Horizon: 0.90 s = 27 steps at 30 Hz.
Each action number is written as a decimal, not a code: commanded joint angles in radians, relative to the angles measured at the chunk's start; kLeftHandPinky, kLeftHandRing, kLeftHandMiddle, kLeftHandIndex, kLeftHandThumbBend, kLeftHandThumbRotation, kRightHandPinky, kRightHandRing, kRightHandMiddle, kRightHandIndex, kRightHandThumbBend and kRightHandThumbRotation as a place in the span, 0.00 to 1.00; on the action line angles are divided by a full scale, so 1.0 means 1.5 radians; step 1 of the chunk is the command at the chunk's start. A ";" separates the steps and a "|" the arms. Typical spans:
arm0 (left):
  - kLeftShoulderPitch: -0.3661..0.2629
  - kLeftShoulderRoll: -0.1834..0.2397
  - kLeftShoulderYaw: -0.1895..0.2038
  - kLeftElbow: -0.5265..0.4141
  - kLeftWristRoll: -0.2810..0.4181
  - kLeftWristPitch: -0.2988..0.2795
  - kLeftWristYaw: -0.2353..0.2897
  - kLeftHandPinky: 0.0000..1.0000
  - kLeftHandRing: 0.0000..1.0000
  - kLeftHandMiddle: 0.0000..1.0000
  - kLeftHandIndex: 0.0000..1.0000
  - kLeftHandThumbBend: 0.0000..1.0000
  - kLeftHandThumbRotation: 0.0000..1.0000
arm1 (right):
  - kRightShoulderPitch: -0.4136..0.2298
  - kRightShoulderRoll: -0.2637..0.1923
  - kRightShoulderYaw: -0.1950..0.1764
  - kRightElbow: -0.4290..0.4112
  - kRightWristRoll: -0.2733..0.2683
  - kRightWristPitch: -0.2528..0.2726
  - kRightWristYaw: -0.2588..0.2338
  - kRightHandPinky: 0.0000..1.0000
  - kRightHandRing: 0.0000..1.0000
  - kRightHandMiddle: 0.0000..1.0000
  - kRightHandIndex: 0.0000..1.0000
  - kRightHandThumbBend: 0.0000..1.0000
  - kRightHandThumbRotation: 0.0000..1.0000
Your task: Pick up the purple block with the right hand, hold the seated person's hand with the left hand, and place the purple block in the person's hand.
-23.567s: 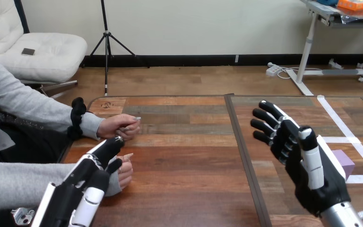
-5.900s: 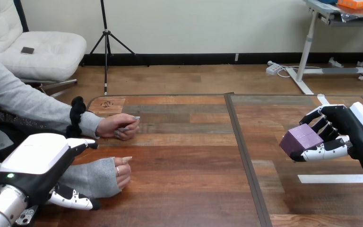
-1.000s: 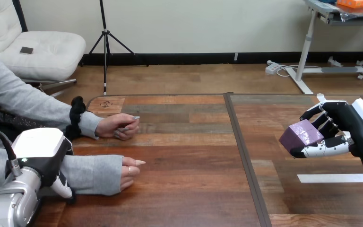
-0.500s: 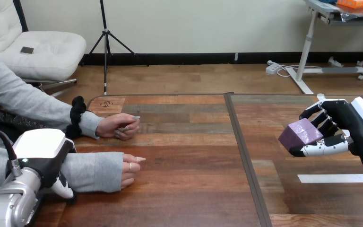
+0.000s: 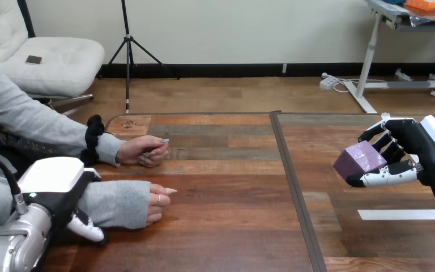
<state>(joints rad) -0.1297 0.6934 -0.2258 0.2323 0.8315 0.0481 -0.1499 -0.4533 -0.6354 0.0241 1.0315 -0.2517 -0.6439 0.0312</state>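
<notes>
Wooden table (image 5: 221, 187), with one white tape strip (image 5: 402, 214) at its right. Right hand (image 5: 425, 156) is clamped on the purple block (image 5: 359, 160). Left hand (image 5: 54, 177) lies over the person's forearm (image 5: 116, 201), fingers curled round it.

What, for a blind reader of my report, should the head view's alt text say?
The robot's right hand holds a purple block above the right side of the wooden table. Its left hand curls round the person's nearer forearm at the left, and the person's nearer hand rests on the table.
</notes>
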 commanded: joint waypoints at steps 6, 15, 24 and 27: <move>-0.009 0.010 0.010 -0.030 -0.018 -0.025 0.006 0.72 0.77 0.79 0.78 1.00 0.32 | -0.037 -0.016 -0.016 -0.032 0.009 0.000 -0.006 0.33 0.36 0.40 0.44 0.83 0.00; -0.009 0.009 0.013 -0.040 -0.027 -0.031 0.011 0.72 0.77 0.78 0.77 1.00 0.31 | -0.040 -0.015 -0.015 -0.023 0.010 -0.009 -0.006 0.32 0.35 0.39 0.44 0.83 0.00; -0.004 0.009 0.019 -0.057 -0.032 -0.034 0.016 0.71 0.76 0.77 0.76 1.00 0.28 | -0.040 -0.013 -0.014 -0.023 0.007 -0.007 -0.010 0.32 0.35 0.39 0.43 0.84 0.00; -0.003 0.010 0.018 -0.059 -0.028 -0.037 0.022 0.70 0.75 0.77 0.76 1.00 0.27 | -0.040 -0.013 -0.014 -0.022 0.008 -0.009 -0.010 0.33 0.36 0.40 0.43 0.84 0.00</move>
<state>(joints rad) -0.1119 0.6958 -0.2182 0.2000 0.7878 0.0041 -0.1463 -0.4533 -0.6353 0.0241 1.0315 -0.2516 -0.6416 0.0311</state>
